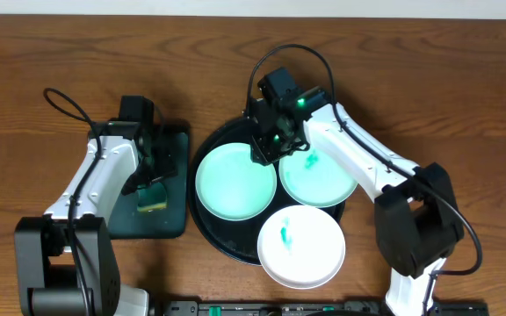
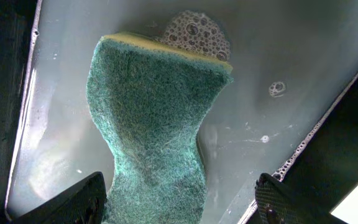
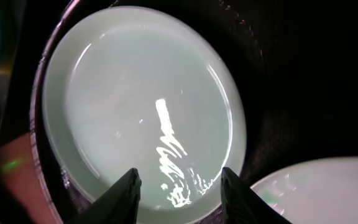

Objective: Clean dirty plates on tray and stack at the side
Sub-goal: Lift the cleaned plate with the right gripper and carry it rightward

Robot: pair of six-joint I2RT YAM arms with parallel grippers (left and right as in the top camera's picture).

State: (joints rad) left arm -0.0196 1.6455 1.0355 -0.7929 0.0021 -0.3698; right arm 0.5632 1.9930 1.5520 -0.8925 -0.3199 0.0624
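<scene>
A round black tray (image 1: 207, 226) holds two mint plates, a clean-looking one on the left (image 1: 235, 183) and one on the right (image 1: 319, 178) with a teal smear. A white plate (image 1: 301, 246) with a teal smear overhangs the tray's front rim. My right gripper (image 1: 268, 153) hovers open over the back edge of the left mint plate (image 3: 142, 106), its fingers (image 3: 122, 196) astride the plate's near rim with nothing between them. My left gripper (image 2: 179, 205) is open over a green sponge (image 2: 151, 124), which lies flat between its fingers (image 2: 73, 202).
The sponge (image 1: 154, 196) rests in a dark-green rectangular tray (image 1: 169, 219), wet with soap bubbles (image 2: 194, 34), left of the black tray. Brown wood tabletop (image 1: 429, 79) surrounds both trays. The other mint plate's edge (image 3: 328, 186) shows at the right wrist view's lower right.
</scene>
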